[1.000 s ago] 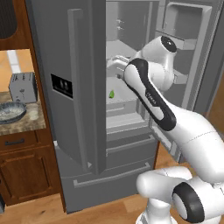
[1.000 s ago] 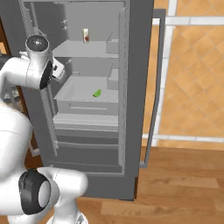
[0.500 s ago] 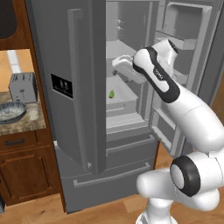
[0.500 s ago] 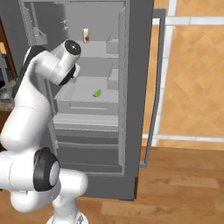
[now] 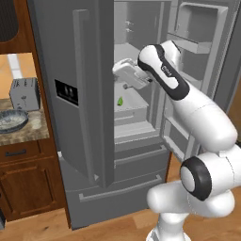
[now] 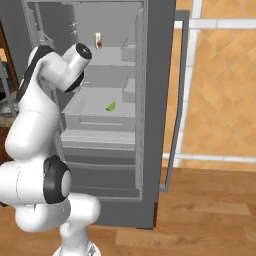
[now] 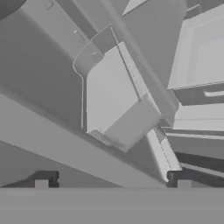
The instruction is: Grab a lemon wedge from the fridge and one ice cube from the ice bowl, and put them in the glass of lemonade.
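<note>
Kitchen: tan tiled wall and wood floor are flanking the fridge [image 5: 84,117], its right door standing open | Counter [image 5: 28,134]: ice bowl [image 5: 12,121] is sitting before a toaster [image 5: 24,93] | Shelf: lemon wedge [image 6: 111,106] is lying alone | Gripper [image 7: 113,183]: reaching inside, fingers spread wide, holding nothing

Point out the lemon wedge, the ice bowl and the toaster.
lemon wedge [image 6: 111,106]: right base view, middle of the green wedge on the fridge shelf.
ice bowl [image 5: 10,120]: left base view, its speckled inside.
toaster [image 5: 24,93]: left base view, its front face.
</note>
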